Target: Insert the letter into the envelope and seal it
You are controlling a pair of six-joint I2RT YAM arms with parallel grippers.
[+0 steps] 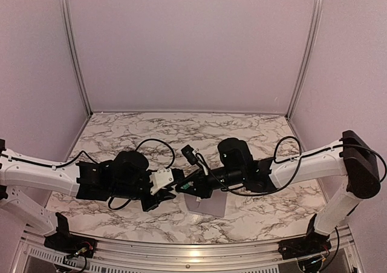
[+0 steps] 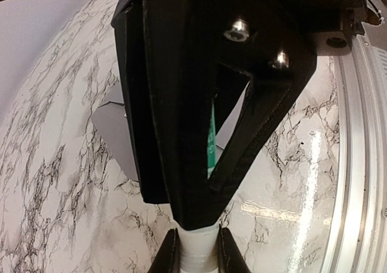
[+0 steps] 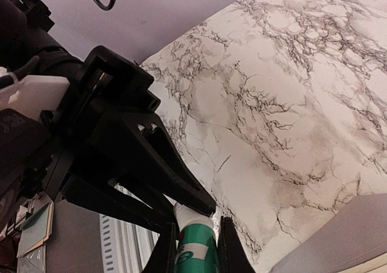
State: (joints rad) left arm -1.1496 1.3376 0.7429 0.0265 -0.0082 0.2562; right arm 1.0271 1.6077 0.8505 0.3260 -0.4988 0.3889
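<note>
Envelope (image 1: 208, 209) overhung by right end effector only: right end effector (image 3: 195, 236) closed narrowly on green-white tube (image 3: 197, 258), left end effector (image 2: 197, 258) closed on tube's white cap (image 2: 196, 240). Envelope laid flat on marble surface (image 1: 121, 134), between arms, near front edge.

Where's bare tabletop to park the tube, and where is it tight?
Bare marble runs across the far half of the table, up to the back wall. Smaller bare patches lie along the front rail, left and right of the envelope. Crowded: front centre, where the left pincer and right pincer both grip the green-white tube.
</note>
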